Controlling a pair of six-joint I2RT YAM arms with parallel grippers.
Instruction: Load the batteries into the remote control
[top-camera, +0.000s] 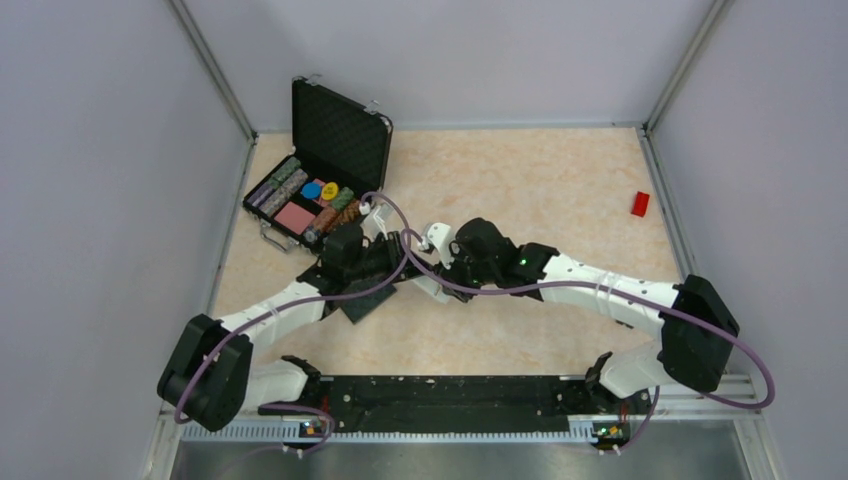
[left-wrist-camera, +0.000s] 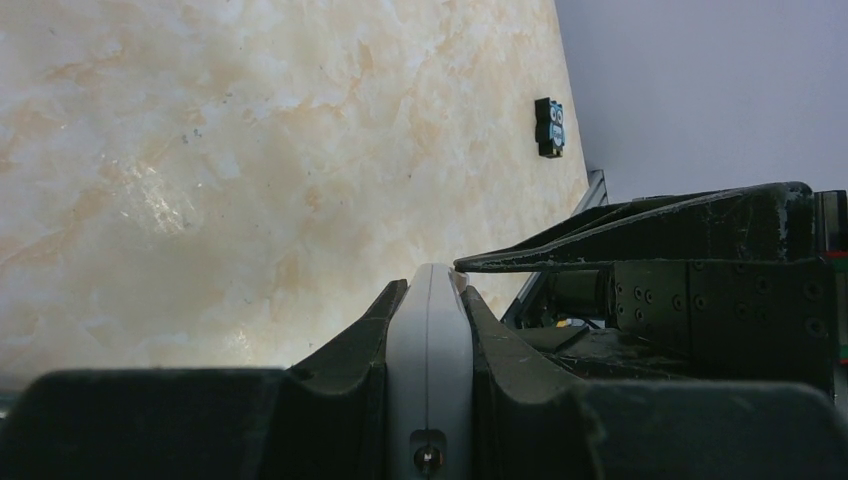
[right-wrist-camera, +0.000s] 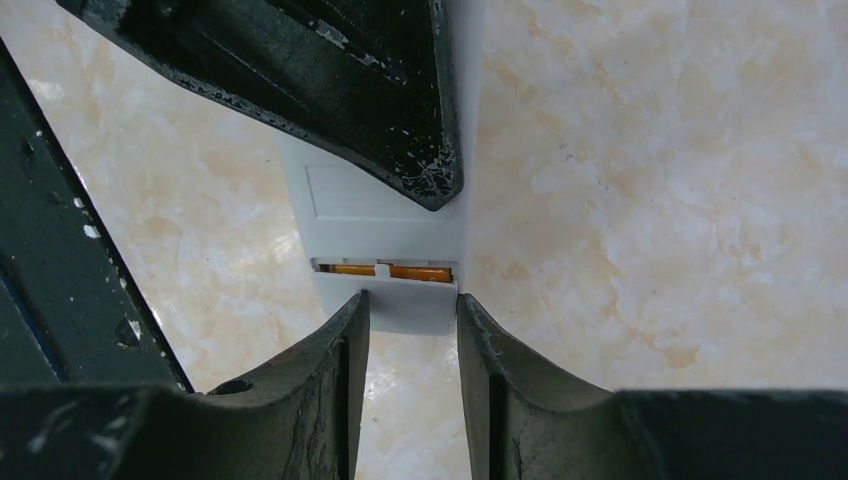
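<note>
My left gripper (left-wrist-camera: 432, 288) is shut on the white-grey remote control (left-wrist-camera: 430, 350), which it holds edge-on above the table. In the right wrist view the remote's plain white back (right-wrist-camera: 385, 215) faces the camera. A narrow gap in the slot shows two orange batteries (right-wrist-camera: 392, 271) lying side by side inside. My right gripper (right-wrist-camera: 412, 298) is open, with its fingertips at either side of the remote's near end, below the slot. A left finger (right-wrist-camera: 350, 90) covers the remote's far part. In the top view both grippers meet mid-table (top-camera: 425, 255).
An open black case of poker chips (top-camera: 320, 190) stands at the back left. A flat red block (top-camera: 640, 203) lies at the right edge. A black square pad (top-camera: 360, 300) lies under the left arm. A black rail (top-camera: 440, 390) runs along the near edge.
</note>
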